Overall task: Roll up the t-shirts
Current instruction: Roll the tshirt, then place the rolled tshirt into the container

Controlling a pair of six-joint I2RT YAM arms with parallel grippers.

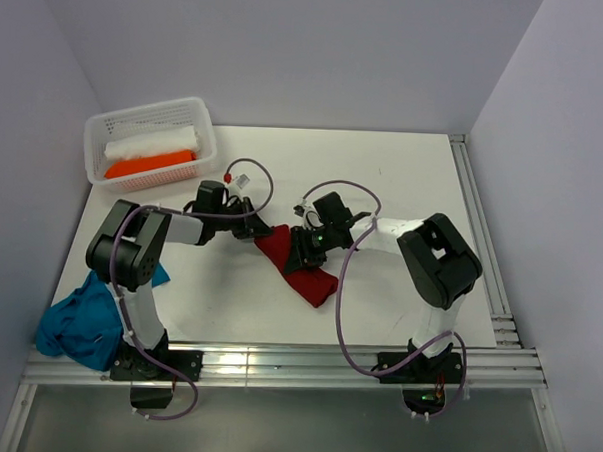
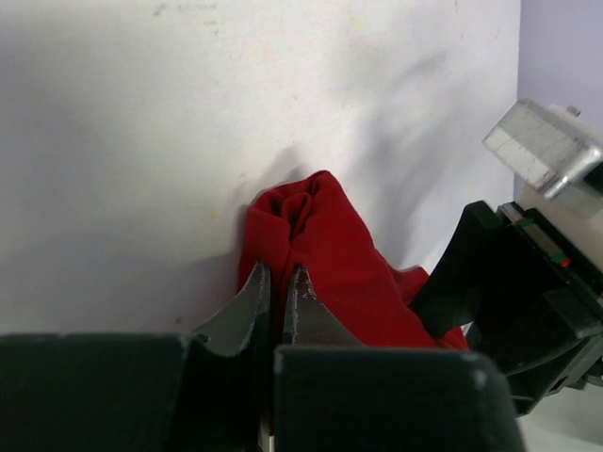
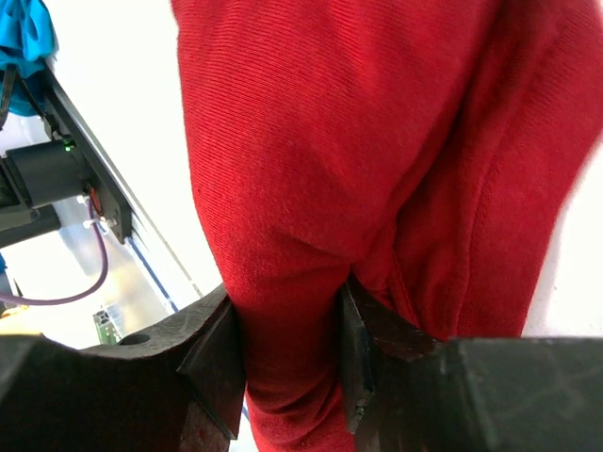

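The dark red t-shirt (image 1: 305,266) is a soft, fine-ribbed knit, bunched into a thick, lumpy wad on the white worktop (image 1: 404,180). It lies between the two claws. The right claw (image 1: 305,251) is clamped on it: in the right wrist view the black angular fingers (image 3: 212,363) squeeze a fat fold of the red cloth (image 3: 330,141), and a stitched hem runs down just to one side of them.

The left claw (image 1: 256,229) has its pointed dark fingers (image 2: 247,306) drawn almost together, with only a slit between them. Their tips sit at the near edge of the crumpled shirt (image 2: 330,254). Whether they pinch any fabric is hard to tell from this angle.

The teal blue t-shirt (image 1: 82,322) lies in a loose rumpled heap well behind the left claw, beside that arm's base.

A white perforated plastic basket (image 1: 96,127), rectangular with rounded corners, stands beyond the left claw. It holds a white cloth roll (image 1: 155,142) and an orange roll (image 1: 149,164), side by side.
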